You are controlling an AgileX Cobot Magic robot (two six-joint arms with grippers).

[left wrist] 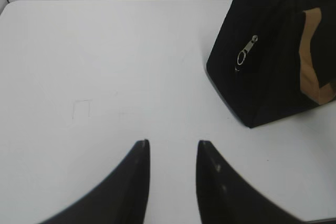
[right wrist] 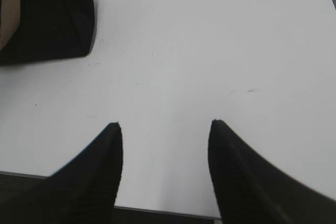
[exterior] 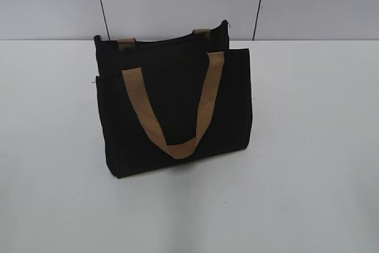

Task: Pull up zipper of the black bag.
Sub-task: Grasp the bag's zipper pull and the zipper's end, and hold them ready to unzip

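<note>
The black bag (exterior: 177,111) is seen standing upright on the white desk (exterior: 314,146), with one tan handle (exterior: 177,108) hanging down its front. In the left wrist view the left jaws (left wrist: 172,150) are held parted and empty over bare desk, and the bag lies ahead of them and to their right, well apart. The zipper (left wrist: 248,51) is shown there by its small silvery ring pull, hanging down the bag's end panel. The right jaws (right wrist: 165,129) are likewise released and hold nothing; only a corner of the bag is seen ahead of them to their left. Nothing has yet been gripped, so the risks are judged to lie in the approach. The pull is small and dangles loose, so it could be missed or pushed aside by the jaws. The bag is soft and unbraced, so it could be dragged or tipped if the zipper is pulled without being steadied by the other jaws. The handle could be caught instead.
</note>
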